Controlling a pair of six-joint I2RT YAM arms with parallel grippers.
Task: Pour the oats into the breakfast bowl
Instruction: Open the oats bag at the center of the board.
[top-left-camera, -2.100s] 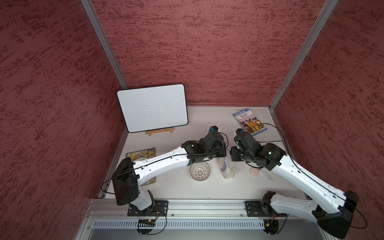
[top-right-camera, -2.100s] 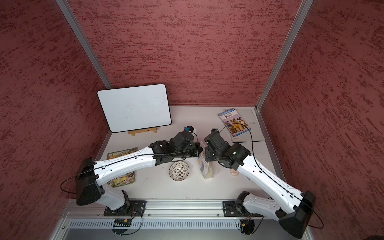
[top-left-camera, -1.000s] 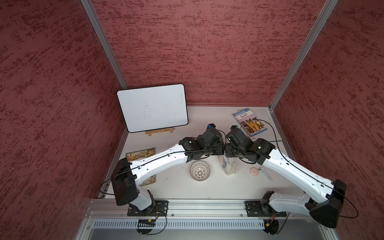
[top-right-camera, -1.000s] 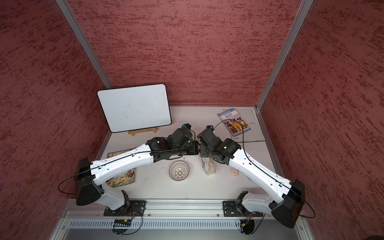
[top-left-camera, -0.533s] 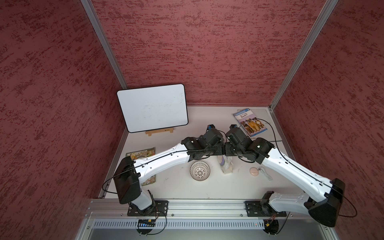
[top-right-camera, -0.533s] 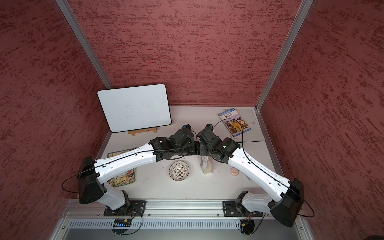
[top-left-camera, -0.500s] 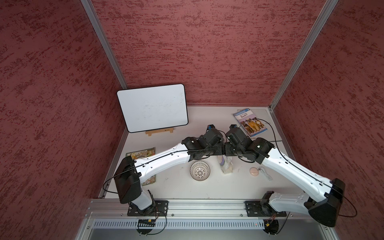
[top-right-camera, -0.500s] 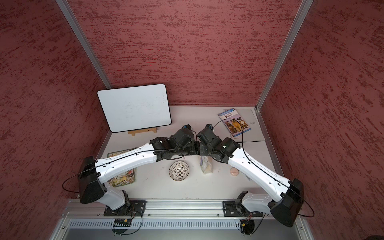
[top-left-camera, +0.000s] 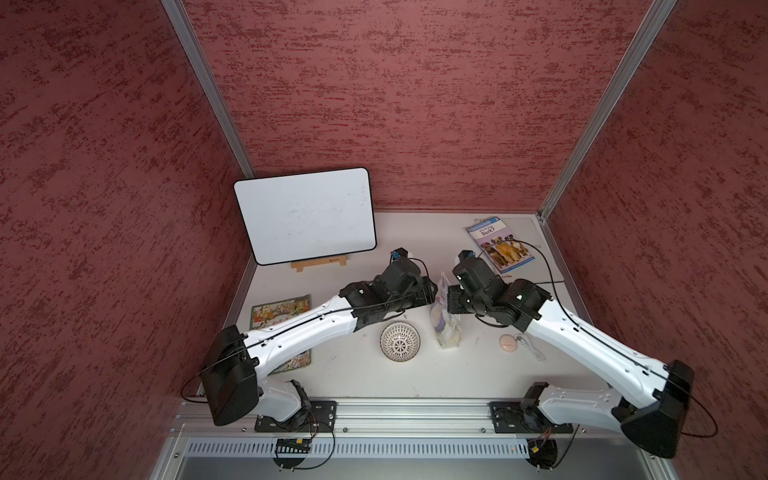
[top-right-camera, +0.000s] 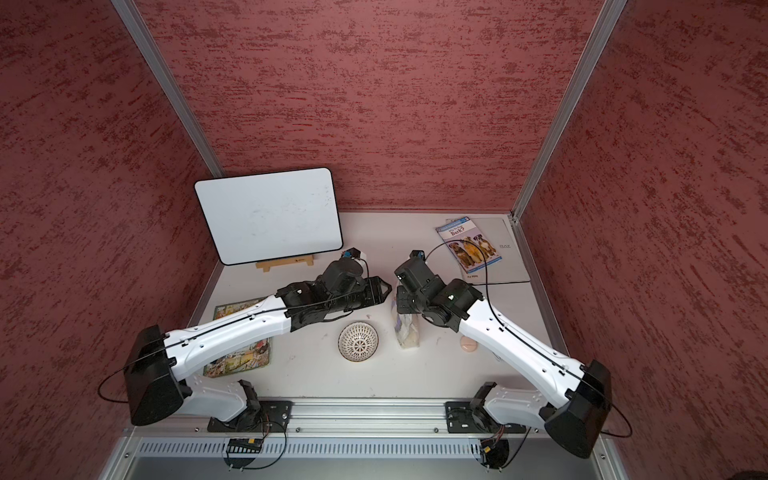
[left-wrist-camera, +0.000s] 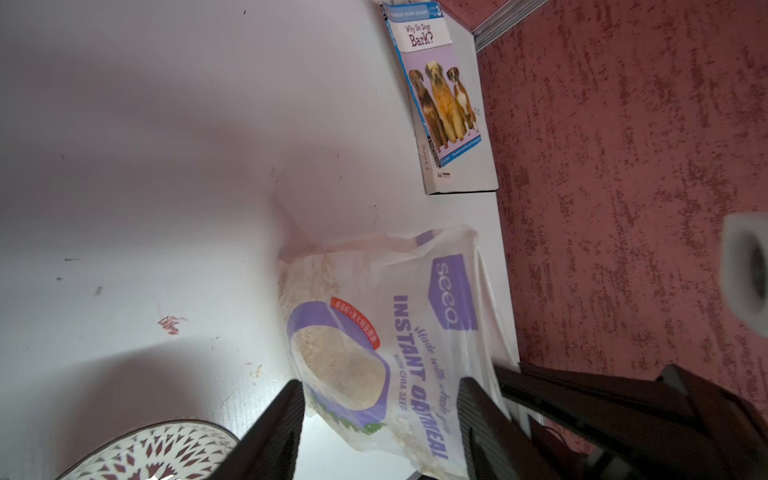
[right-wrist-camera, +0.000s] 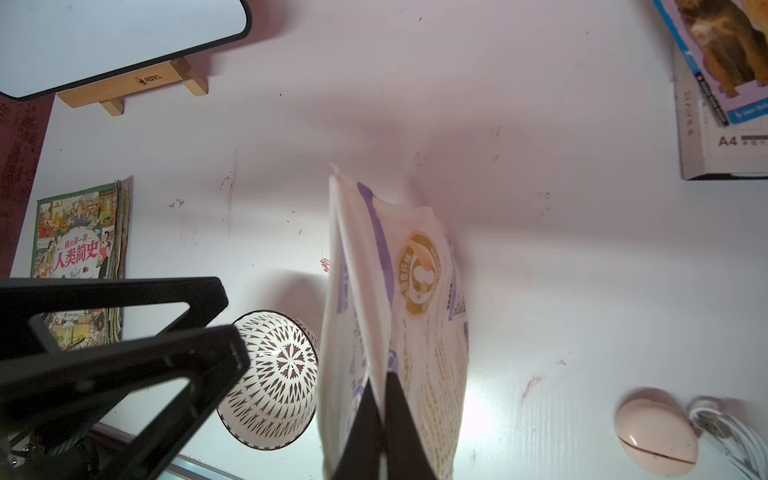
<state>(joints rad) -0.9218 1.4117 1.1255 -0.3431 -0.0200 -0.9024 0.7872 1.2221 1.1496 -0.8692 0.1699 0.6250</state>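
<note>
Oats (left-wrist-camera: 336, 365) show as a pale beige mass behind the oval window of the white, purple-printed pouch (top-left-camera: 446, 328). The pouch stands upright near the middle of the counter (top-left-camera: 353, 374). Whether its base rests on the surface or hangs just above it cannot be told.

The right end effector (right-wrist-camera: 384, 380) is closed tight on the pouch's top edge, its dark fingers (right-wrist-camera: 401, 419) pressed together with the thin film pinched between them. The left end effector (left-wrist-camera: 382, 382) is open, its jaws well apart on either side of the pouch's printed face in the left wrist view. In the right wrist view a gap separates it from the pouch, and it holds nothing.

The breakfast bowl (top-left-camera: 400, 341) sits on the counter just beside the pouch, on the robot's left of it and not touching, with its dark lattice pattern facing up. A pink disc (top-left-camera: 508, 343) with a white cable (top-left-camera: 530, 348) lies on the pouch's other side.

At the back right lies a dog book (top-left-camera: 500, 245). A picture book (top-left-camera: 278, 309) lies under the left arm, and a whiteboard (top-left-camera: 305, 216) leans on a wooden stand (top-left-camera: 319, 264) at the back left.
</note>
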